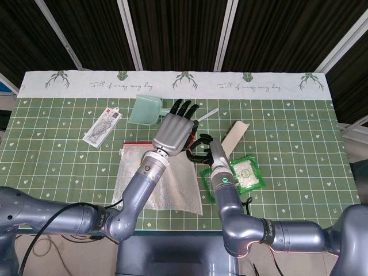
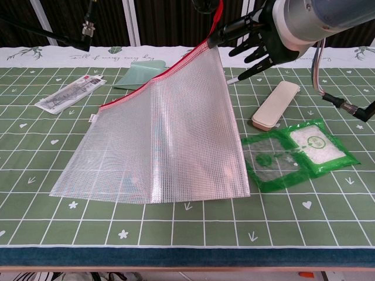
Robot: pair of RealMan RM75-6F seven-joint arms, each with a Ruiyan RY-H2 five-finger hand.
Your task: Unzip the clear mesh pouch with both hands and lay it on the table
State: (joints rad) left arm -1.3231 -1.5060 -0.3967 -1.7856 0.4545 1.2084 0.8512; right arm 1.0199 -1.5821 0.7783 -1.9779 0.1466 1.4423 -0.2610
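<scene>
The clear mesh pouch (image 2: 164,134) with a red zip edge has its bottom edge on the table and its top right corner lifted high. In the head view the pouch (image 1: 155,181) shows below my left hand (image 1: 174,131), which covers that raised corner and holds it up. In the chest view only the dark fingers of the left hand (image 2: 203,5) show at the top edge, beside a red pull loop (image 2: 220,9). My right hand (image 2: 261,38) hovers just right of the corner with fingers half curled, pinching the zip end. The right hand (image 1: 201,150) holds the zip end.
A beige case (image 2: 275,104) and a green sealed packet (image 2: 299,151) lie right of the pouch. A pale green scoop (image 1: 146,109) and a white packaged item (image 1: 102,126) sit at the back left. A thin white stick (image 1: 210,113) lies behind the hands.
</scene>
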